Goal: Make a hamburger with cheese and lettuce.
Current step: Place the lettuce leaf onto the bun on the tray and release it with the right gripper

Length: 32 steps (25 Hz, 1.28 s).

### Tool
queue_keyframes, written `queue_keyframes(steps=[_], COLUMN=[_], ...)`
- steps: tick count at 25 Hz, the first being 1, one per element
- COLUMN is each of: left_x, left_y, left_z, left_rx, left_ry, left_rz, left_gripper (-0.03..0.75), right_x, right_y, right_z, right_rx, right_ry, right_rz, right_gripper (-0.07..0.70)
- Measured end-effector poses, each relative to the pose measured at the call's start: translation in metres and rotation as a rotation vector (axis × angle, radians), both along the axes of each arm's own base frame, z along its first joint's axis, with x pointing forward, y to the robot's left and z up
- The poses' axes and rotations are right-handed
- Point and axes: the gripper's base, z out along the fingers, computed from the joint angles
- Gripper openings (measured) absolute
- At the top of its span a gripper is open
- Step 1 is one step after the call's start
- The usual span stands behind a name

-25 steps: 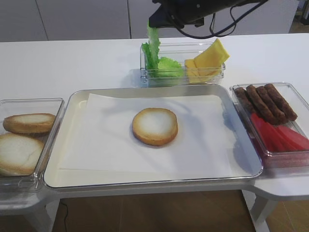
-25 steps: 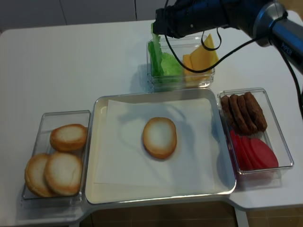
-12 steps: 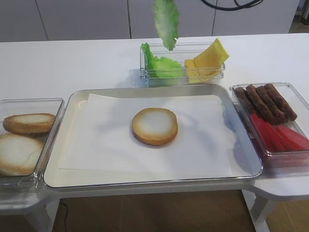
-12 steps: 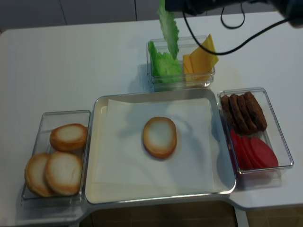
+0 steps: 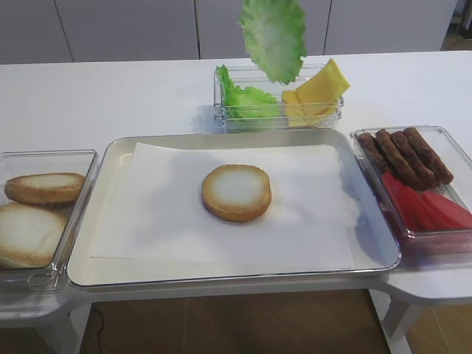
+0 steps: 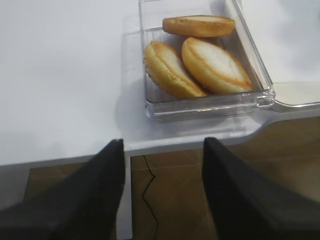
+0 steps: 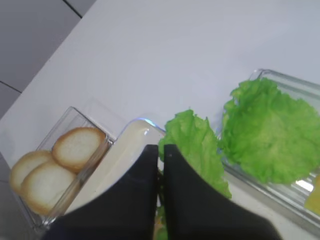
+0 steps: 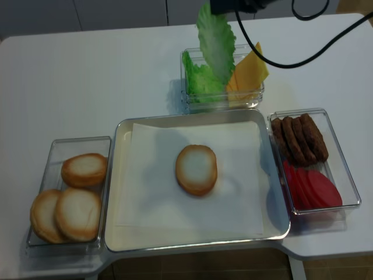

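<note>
lettuce (image 5: 273, 35): bright green | cheese (image 5: 318, 90): pale yellow | bun half (image 5: 237, 192): whitish face, golden-brown rim

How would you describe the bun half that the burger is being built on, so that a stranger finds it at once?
Look at the large metal tray in the middle of the table, lined with white paper. The bun half lies alone near the paper's centre, pale face up with a golden rim. The other bun halves sit in a clear box left of the tray.
</note>
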Motion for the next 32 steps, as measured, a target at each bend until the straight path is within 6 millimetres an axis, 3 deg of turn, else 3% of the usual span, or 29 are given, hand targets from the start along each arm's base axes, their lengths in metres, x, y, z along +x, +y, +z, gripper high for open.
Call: queue_keyframes(steps=[4, 13, 19, 26, 32], left_x=[0.0, 0.0, 0.0, 0.0, 0.0], left_y=[0.0, 0.0, 0.0, 0.0, 0.0], left_z=[0.0, 0.0, 0.0, 0.0, 0.0], left_rx=[-0.001, -0.001, -0.002, -0.002, -0.002], left_ry=[0.0, 0.0, 0.0, 0.0, 0.0], left_rz=[0.0, 0.0, -0.001, -0.001, -0.001], left_gripper=[0.373, 0.373, 0.373, 0.373, 0.373], right_x=[-0.01, -0.033, -0.036, -0.037, -0.042], right_y=[-0.003, -0.01, -0.013, -0.012, 0.013], right_z=[-0.007, -0.052, -0.081, -0.095, -0.094], right_rx=[-0.039, -0.088, -0.116, -0.136, -0.139], right_ry=[0.06, 0.177, 0.203, 0.184, 0.13], right_rz=[0.016, -0.004, -0.042, -0.068, -0.039], right_gripper=[0.036, 0.036, 0.036, 0.036, 0.036])
